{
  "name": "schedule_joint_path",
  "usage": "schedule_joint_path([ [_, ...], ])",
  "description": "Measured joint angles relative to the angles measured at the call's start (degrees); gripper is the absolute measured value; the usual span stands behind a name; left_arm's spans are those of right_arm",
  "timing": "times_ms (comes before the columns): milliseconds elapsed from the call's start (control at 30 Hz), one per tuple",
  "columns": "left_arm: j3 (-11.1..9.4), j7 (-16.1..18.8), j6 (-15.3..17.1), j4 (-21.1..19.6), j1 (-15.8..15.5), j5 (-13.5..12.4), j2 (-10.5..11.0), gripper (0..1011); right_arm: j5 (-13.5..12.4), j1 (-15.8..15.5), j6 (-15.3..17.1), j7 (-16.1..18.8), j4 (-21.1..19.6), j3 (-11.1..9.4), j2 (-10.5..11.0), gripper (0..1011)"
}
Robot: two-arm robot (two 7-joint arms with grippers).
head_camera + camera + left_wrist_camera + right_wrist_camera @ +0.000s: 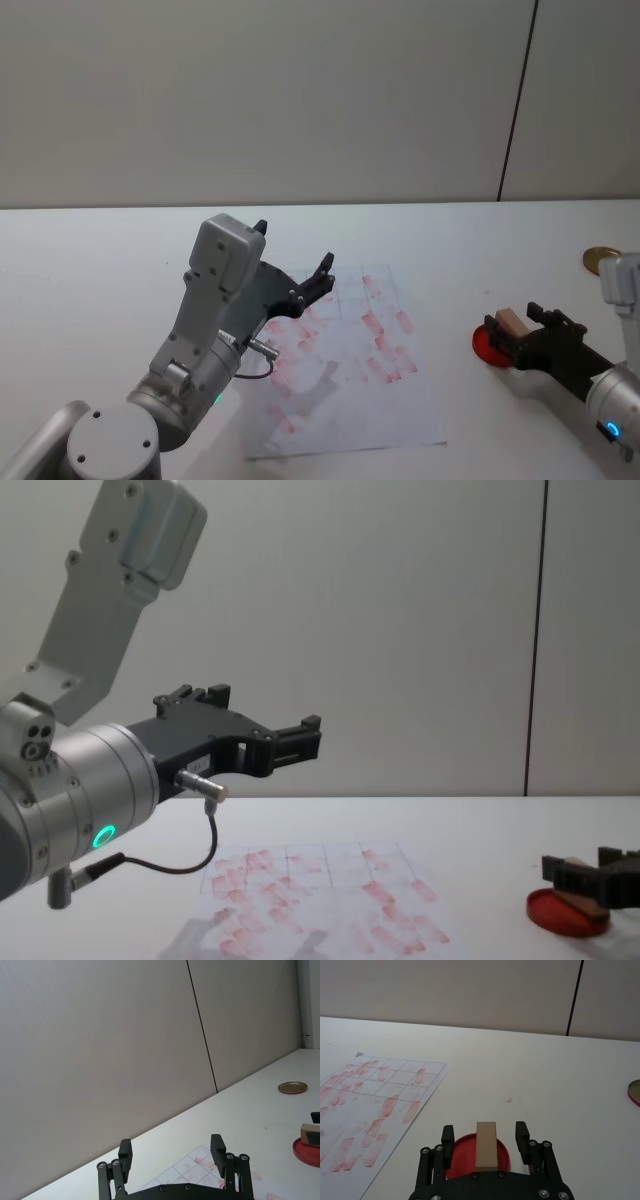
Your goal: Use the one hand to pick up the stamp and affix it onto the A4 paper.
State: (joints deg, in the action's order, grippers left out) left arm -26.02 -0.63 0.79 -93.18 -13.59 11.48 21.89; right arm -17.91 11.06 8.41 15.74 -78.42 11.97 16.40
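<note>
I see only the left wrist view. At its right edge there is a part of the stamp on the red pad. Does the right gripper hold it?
Observer: Not yet. In the right wrist view the stamp stands upright on the ink pad between the open fingers of the right gripper, a gap on each side.
Operator: Does my left gripper touch the paper?
Observer: No. The chest view shows the left gripper open, in the air above the A4 paper.
Operator: Is free space left on the sheet?
Observer: Yes. In the head view its near right part is unmarked.
</note>
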Motion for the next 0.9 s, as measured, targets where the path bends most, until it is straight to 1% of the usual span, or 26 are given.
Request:
schedule_joint_path([
  [33,0.00,0.00,0.00,0.00,0.00,0.00,0.00,993,-0.02,0.10,0.08,0.05,0.12,0.01,-0.03,755],
  [67,0.00,0.00,0.00,0.00,0.00,0.00,0.00,993,-0.07,0.25,0.22,0.12,0.30,0.02,-0.08,690],
  [167,0.00,0.00,0.00,0.00,0.00,0.00,0.00,993,-0.16,0.47,0.40,0.24,0.57,0.05,-0.18,630],
  [200,0.00,0.00,0.00,0.00,0.00,0.00,0.00,993,-0.22,0.60,0.54,0.34,0.74,0.07,-0.22,575],
  [233,0.00,0.00,0.00,0.00,0.00,0.00,0.00,993,-0.25,0.68,0.60,0.38,0.81,0.08,-0.26,575],
  [300,0.00,0.00,0.00,0.00,0.00,0.00,0.00,993,-0.32,0.84,0.78,0.50,1.07,0.11,-0.33,475],
  [367,0.00,0.00,0.00,0.00,0.00,0.00,0.00,993,-0.39,0.95,0.89,0.56,1.23,0.13,-0.38,430],
  [433,0.00,0.00,0.00,0.00,0.00,0.00,0.00,993,-0.48,1.08,1.06,0.63,1.42,0.16,-0.45,349],
  [467,0.00,0.00,0.00,0.00,0.00,0.00,0.00,993,-0.50,1.11,1.10,0.65,1.47,0.17,-0.47,331],
  [500,0.00,0.00,0.00,0.00,0.00,0.00,0.00,993,-0.55,1.19,1.17,0.67,1.57,0.18,-0.51,274],
  [533,0.00,0.00,0.00,0.00,0.00,0.00,0.00,993,-0.55,1.19,1.17,0.67,1.57,0.18,-0.51,274],
  [567,0.00,0.00,0.00,0.00,0.00,0.00,0.00,993,-0.59,1.25,1.21,0.69,1.64,0.20,-0.55,236],
  [633,0.00,0.00,0.00,0.00,0.00,0.00,0.00,993,-0.62,1.35,1.21,0.69,1.70,0.23,-0.59,218],
  [900,0.00,0.00,0.00,0.00,0.00,0.00,0.00,993,-0.08,1.49,0.28,0.65,1.19,0.37,-0.67,218],
])
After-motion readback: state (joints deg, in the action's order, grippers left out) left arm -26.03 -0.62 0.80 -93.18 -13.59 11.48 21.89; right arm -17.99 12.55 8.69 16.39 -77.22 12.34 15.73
